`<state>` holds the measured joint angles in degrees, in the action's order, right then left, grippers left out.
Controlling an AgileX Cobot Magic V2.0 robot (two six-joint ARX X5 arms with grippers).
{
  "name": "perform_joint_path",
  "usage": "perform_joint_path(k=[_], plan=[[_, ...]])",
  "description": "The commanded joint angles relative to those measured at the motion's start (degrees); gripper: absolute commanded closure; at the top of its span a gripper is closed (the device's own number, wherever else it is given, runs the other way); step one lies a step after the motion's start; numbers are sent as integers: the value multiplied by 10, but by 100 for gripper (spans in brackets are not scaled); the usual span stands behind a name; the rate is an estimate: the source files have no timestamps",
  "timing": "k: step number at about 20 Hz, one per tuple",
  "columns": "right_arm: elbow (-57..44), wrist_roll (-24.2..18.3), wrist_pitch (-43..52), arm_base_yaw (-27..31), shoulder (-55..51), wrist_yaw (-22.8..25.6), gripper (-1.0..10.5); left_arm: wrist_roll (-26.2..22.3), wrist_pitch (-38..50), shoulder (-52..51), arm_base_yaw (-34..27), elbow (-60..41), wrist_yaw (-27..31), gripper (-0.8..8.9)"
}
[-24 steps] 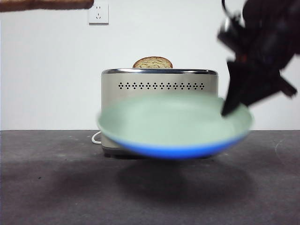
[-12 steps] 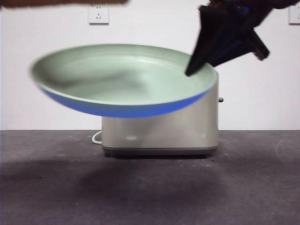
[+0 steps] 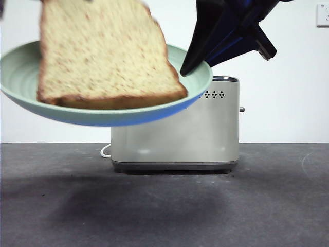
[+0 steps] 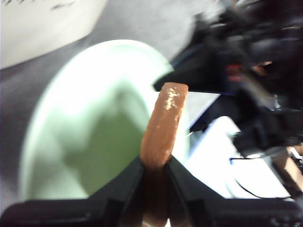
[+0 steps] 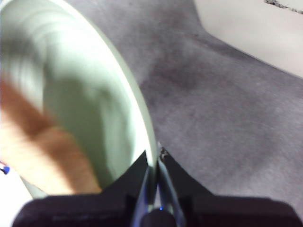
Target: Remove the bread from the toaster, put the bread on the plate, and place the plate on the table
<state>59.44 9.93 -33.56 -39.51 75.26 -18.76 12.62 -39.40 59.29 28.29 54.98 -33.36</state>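
The bread (image 3: 103, 51), a speckled tan slice with a brown crust, hangs upright with its lower edge in the mint-green plate (image 3: 15, 72). My left gripper (image 4: 155, 172) is shut on the bread's crust (image 4: 165, 118), above the plate (image 4: 85, 118); it is out of the front view. The plate is held in the air, tilted, in front of the cream toaster (image 3: 205, 128). My right gripper (image 3: 193, 69) is shut on its right rim. In the right wrist view the right gripper (image 5: 154, 172) pinches the plate's rim (image 5: 137, 104), with the blurred bread (image 5: 42, 151) inside the plate.
The dark grey table (image 3: 164, 206) lies well below the plate. The toaster's lever (image 3: 241, 109) sticks out on its right side, and a white cable (image 3: 105, 151) loops at its left foot. A wall socket (image 3: 323, 14) sits at the top right.
The plate has risen from low in front of the toaster and shifted left. The bread has come down from the top edge onto the plate.
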Motion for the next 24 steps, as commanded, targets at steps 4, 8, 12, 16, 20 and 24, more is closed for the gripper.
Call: perform_joint_path(k=[4,8,12,16,20,24], plan=[[-4,7,9,-2,-1,-38,959,-10,20,59,1,-2,74,609],[-4,7,9,-3,-1,-38,959,-8,23,58,1,-2,79,287],[-4,5,-8,-3,-1,-38,959,-9,16,58,2,5,75,287],[-4,6,-22,-2,-1,-38,959,-22,-14,57,2,47,77,288],[-4,6,-30,-3,-1,-54,959,-34,-52,57,2,106,78,288],[-4,8,-30,-2,-1,-52,959,-53,-106,54,2,185,79,288]])
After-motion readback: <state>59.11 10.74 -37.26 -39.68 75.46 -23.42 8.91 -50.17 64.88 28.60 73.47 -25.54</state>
